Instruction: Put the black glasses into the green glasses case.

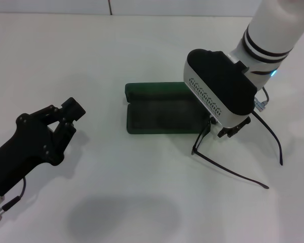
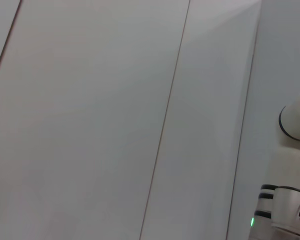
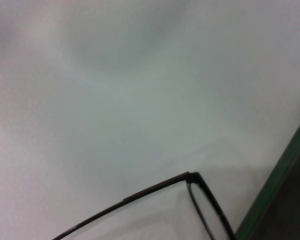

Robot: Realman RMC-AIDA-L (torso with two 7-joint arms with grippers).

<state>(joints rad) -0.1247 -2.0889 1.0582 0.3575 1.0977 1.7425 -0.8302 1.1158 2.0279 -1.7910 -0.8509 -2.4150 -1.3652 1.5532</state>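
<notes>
The green glasses case (image 1: 162,112) is lying open on the white tabletop (image 1: 142,202) near the middle, its lid folded back on the far side and its dark inside facing up. Wide bare tabletop is stretching to its left and on the near side; its right end is crowded by the right arm. The left tool (image 1: 66,119) is resting well to the left of the case, its fingers nearly closed and holding nothing. The right tool (image 1: 228,129) is hanging over the case's right end, just above the black glasses (image 1: 233,169); whether its fingers are closed I cannot tell. The glasses are sitting just right of the case, temples spreading toward the near right.
</notes>
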